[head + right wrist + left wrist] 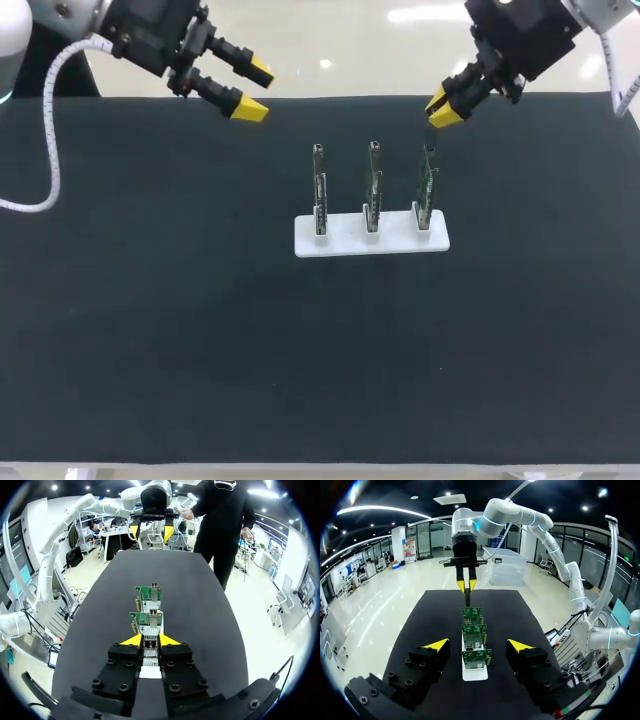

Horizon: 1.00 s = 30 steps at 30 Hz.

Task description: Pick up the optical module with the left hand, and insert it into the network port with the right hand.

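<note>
The black worktop (pixel 150 350) carries a white base (pixel 340 243) that stands three green boards (pixel 373 185) upright in a row. Above the base's right-hand board (pixel 427 188) hangs the right tool (pixel 440 108), clenched on the dark optical module (pixel 467 598). The module's lower end is close over that board's top, and I cannot tell whether they touch. Beyond the base and well to its left, the left tool (pixel 255 90) hovers at the worktop's far edge, released and grasping nothing.
</note>
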### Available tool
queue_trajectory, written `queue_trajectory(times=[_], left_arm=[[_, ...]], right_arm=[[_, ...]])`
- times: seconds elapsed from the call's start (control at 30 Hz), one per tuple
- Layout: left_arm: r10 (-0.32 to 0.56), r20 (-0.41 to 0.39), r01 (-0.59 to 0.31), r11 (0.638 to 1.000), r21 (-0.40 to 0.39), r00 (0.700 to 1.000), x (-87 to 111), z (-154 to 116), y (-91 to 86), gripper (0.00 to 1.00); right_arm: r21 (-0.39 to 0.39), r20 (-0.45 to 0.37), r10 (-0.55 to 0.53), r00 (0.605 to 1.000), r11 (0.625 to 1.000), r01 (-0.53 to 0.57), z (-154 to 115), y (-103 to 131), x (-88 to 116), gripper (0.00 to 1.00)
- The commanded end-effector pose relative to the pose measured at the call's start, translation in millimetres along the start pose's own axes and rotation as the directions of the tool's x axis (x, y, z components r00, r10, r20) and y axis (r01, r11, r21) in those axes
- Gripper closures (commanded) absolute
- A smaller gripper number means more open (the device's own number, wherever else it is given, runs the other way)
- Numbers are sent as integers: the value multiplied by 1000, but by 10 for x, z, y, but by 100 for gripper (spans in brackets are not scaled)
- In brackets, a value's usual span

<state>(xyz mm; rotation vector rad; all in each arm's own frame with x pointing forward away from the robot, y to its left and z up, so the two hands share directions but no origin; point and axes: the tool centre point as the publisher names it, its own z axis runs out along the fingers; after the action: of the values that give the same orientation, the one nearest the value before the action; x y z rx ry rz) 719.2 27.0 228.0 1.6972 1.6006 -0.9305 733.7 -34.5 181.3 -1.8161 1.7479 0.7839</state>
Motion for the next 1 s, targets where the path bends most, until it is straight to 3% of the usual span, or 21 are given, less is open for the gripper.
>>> queue_trajectory(times=[0.03,1.0], left_arm=[[-1,-4,1,1000,2,1000,-6,0,9,0],[-1,-4,1,1000,2,1000,-6,0,9,0]], right_arm=[[2,4,0,1000,1000,0,2,10,15,100],[11,9,-3,1000,1000,3,66,21,49,100]])
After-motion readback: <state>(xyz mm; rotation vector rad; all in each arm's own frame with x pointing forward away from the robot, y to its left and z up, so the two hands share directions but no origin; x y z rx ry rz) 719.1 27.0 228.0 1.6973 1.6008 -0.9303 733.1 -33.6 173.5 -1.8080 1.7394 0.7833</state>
